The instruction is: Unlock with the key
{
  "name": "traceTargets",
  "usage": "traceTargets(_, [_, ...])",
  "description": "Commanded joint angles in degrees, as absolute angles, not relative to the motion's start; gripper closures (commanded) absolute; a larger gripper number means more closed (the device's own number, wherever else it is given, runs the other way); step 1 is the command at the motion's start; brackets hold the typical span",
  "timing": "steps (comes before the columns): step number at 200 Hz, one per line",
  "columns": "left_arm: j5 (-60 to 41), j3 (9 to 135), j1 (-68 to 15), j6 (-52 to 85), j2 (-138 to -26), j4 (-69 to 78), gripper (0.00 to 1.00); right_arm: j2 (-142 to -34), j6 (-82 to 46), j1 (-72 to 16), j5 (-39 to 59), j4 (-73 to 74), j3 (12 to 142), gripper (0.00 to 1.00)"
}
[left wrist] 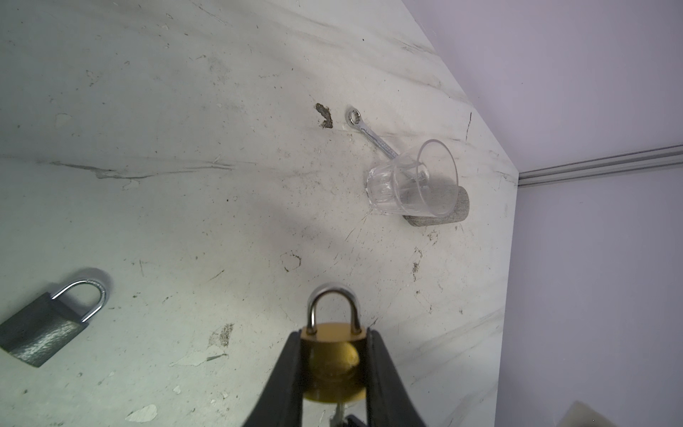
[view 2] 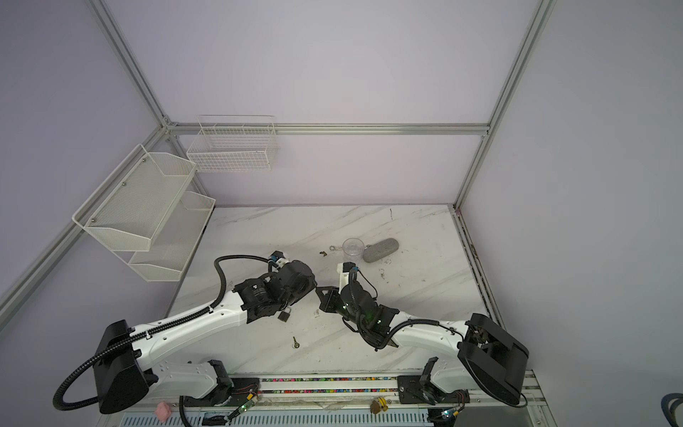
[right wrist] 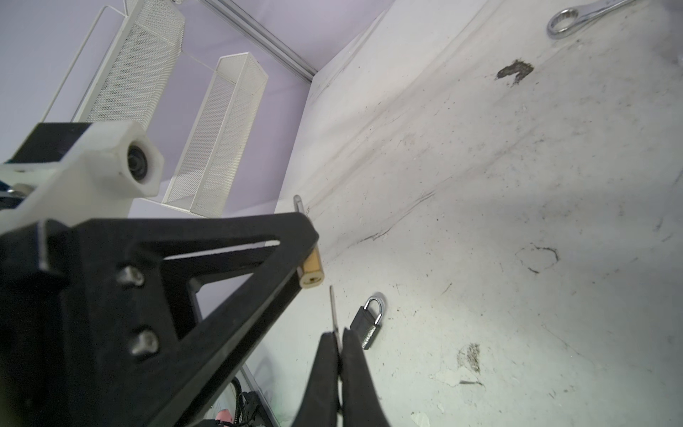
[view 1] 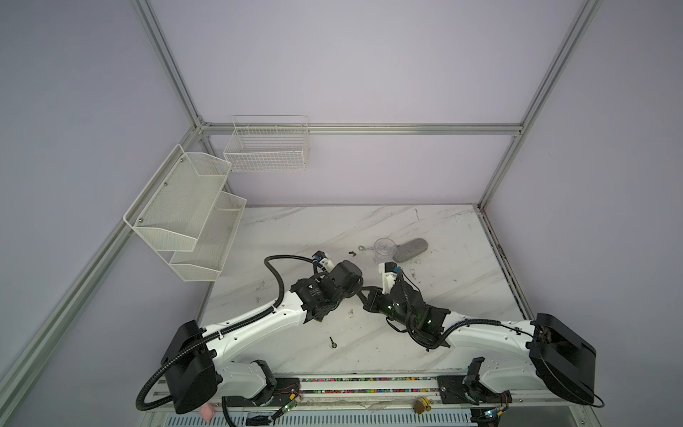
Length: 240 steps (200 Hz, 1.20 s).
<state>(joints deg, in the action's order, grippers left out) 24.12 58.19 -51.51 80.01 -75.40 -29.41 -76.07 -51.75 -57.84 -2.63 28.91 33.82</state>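
While the left gripper [left wrist: 334, 334] clamps the small round-bodied brass padlock [left wrist: 334, 364] across its body, with the shackle pointing away from the wrist and the keyway face [right wrist: 312, 278] turned toward the opposite arm, the right gripper [right wrist: 339, 338] is pinched almost shut on the bow of a flat silver metal key [right wrist: 333, 308]. The blade projects straight out from the fingertips and is seen edge-on. Both objects are held clear above the white marble-patterned tabletop [right wrist: 480, 185], and the two tools meet tip to tip in both top views. The governing relation is that the keyway lies just ahead of the key tip, separated by a small gap, and slightly off the blade's line toward the left gripper's finger. The blade's long axis runs nearly parallel to the padlock's shackle-to-keyway axis, so the correction appears to be a sideways shift, not a re-tilt, followed by a straight advance. Whether the blade's flat matches the slot cannot be told. (A second, grey textured padlock [right wrist: 366, 325] lies flat on the tabletop beyond the key, untouched; it is not the one presented.)
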Motion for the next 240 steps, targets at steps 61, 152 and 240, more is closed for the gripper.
traceTargets(61, [25.1, 57.4, -51.8, 81.2, -74.1, -28.0, 1.00, -75.1, -51.4, -58.5, -3.8, 30.2, 35.3, 1.00])
traceTargets(152, [24.1, 57.0, -51.8, 81.6, -74.0, -27.6, 1.00, -74.9, -51.2, -58.5, -5.0, 31.3, 35.9, 1.00])
traceTargets(240, [24.9, 57.9, -51.7, 81.3, -73.8, -27.0, 1.00, -75.9, -50.4, -58.6, -4.3, 31.8, 35.9, 1.00])
